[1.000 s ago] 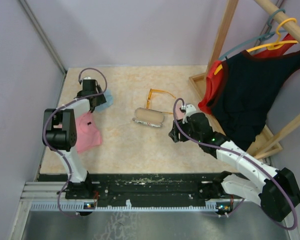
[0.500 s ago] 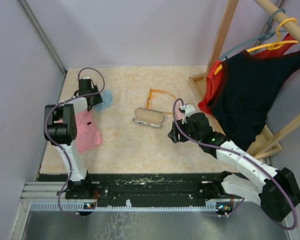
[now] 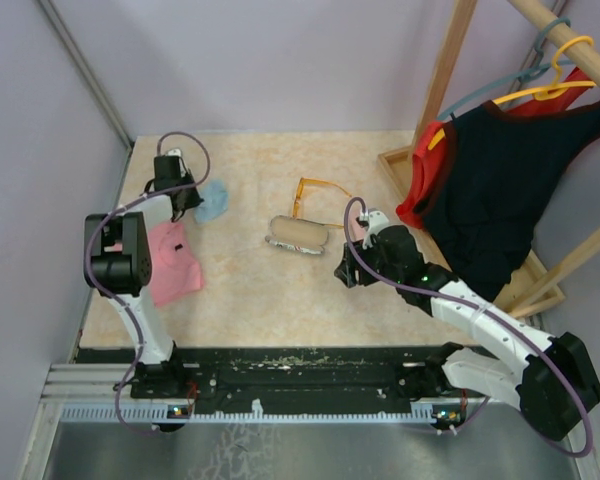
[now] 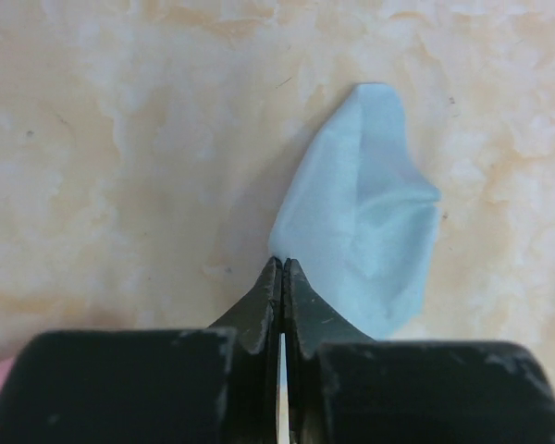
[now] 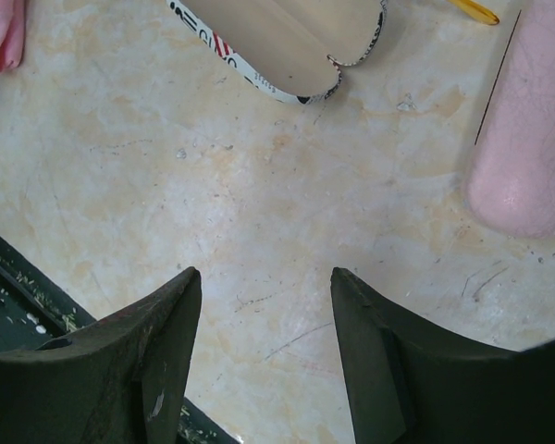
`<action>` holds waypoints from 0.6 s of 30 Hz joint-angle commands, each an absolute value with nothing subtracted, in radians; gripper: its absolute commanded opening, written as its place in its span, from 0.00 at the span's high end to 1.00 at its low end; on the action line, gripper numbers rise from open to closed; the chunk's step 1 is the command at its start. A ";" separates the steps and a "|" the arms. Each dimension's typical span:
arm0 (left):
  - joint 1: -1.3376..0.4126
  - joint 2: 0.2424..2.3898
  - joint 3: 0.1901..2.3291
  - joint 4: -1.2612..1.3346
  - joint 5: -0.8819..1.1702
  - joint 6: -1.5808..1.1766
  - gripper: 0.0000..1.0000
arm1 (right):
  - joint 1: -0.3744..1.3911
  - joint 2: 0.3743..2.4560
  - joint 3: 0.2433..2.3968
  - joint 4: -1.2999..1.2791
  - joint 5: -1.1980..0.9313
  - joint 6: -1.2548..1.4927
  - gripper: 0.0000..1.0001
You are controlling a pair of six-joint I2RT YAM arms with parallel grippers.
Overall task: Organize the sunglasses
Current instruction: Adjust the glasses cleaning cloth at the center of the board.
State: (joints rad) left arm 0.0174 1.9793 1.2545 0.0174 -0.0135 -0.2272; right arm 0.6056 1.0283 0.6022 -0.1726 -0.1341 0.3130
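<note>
The orange sunglasses (image 3: 301, 192) lie on the marbled table (image 3: 260, 290) toward its far middle, just behind the black-and-white printed case (image 3: 298, 234). From the right wrist view the case lies open, showing a plain tan inside. The left arm reaches to the far left of the table, where its gripper (image 4: 282, 267) is clenched, its two dark fingers pressed flat together. The tips touch the near edge of a crumpled light blue cloth (image 4: 368, 242) - whether a fold of it is caught between them cannot be told. A pink cloth (image 3: 175, 266) lies closer in, beside that arm. The right gripper (image 5: 264, 277) hangs low over bare table just right of the printed case, its jaws spread and nothing between them. In its wrist view a pink oblong case (image 5: 525, 139) sits to the right, and only a yellow-orange tip of the sunglasses shows at the top edge. At the right stands a wooden rack (image 3: 450, 70) hung with a black garment (image 3: 490, 190).
</note>
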 commanded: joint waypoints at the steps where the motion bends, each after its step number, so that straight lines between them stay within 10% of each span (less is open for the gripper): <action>1: 0.008 1.812 1.192 0.026 -0.008 -0.277 0.98 | 0.598 1.021 0.642 -0.160 -0.164 0.335 0.42; 18: -0.405 1.177 0.869 -0.123 -0.240 -0.414 0.99 | 0.600 0.953 0.696 -0.233 -0.075 0.395 0.44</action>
State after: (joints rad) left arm -0.3153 1.2984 0.8810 -0.0414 -0.1860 -0.4042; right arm 0.6056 1.0107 0.6193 -0.2352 -0.1379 0.3775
